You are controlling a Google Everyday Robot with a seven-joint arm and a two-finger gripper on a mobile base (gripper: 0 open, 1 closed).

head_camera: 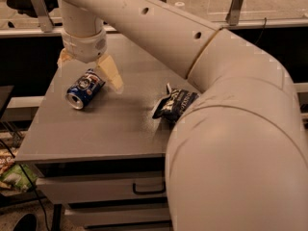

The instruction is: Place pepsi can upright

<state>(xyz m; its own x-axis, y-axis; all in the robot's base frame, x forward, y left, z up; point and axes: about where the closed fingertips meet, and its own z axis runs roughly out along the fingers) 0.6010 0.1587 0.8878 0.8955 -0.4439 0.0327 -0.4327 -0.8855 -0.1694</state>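
Claw (89, 72) hovers spread over pepsi can (84, 88); can lies sideways on table (120, 126).

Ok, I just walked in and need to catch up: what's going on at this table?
The robot's arm reaches over the grey table, with its tool open just above the pepsi can and its fingers spread either side of it. The can lies on its side near the table's left edge, not yet gripped or set upright. A dark-blue chip bag lies apart, to the can's right.
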